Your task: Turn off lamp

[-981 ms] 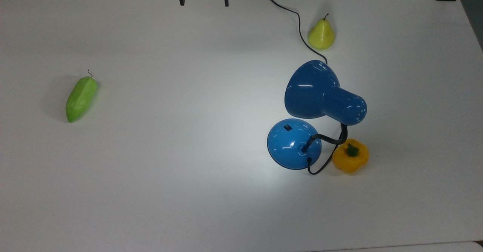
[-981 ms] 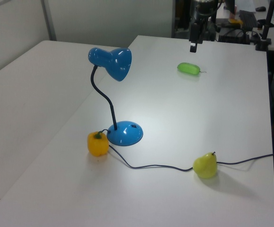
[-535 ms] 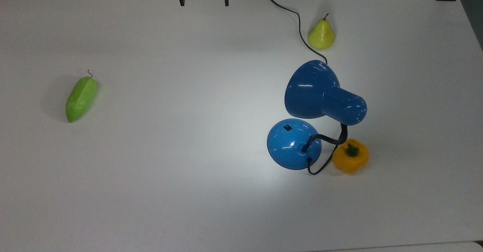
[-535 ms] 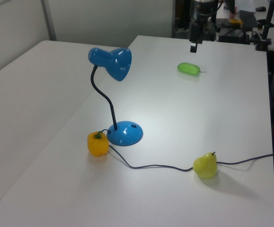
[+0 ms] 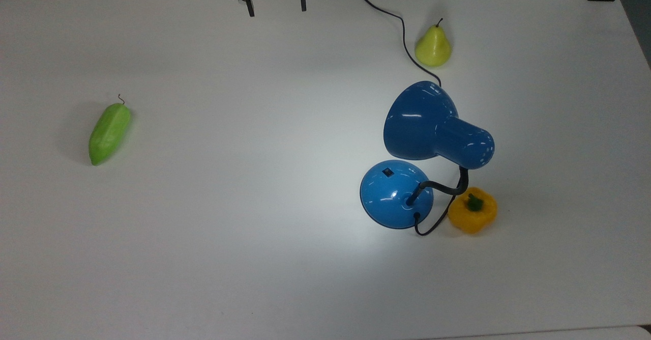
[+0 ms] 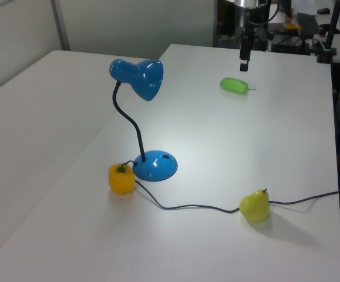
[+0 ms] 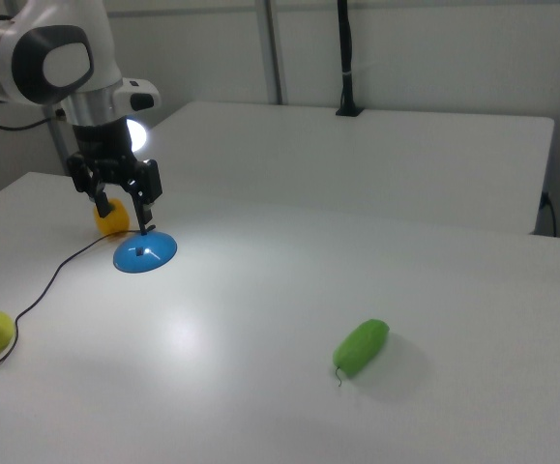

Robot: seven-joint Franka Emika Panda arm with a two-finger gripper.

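The lamp stands on the white table [image 5: 254, 228], lit, with a bright pool of light below it. Its glossy blue shade [image 5: 427, 123] hangs over the round blue base [image 5: 394, 195] on a black bendy neck [image 6: 128, 120]. A small black switch [image 5: 388, 172] sits on the base, on its side toward the top view's upper edge. The black cord [image 5: 403, 29] runs off toward that far edge. My gripper [image 5: 277, 9] hovers at the top view's upper edge, far up and left of the lamp. It is open and holds nothing. It also appears in the left view [image 6: 244, 61] and the right view [image 7: 123, 215].
A yellow-green pear [image 5: 433, 47] stands beside the cord. A yellow bell pepper [image 5: 472, 210] sits right next to the lamp base. A green pod-shaped vegetable [image 5: 109, 133] lies far off at the top view's left.
My gripper has shifted a little: slightly down into the top view and down in the left view. The lamp and the fruit have not moved.
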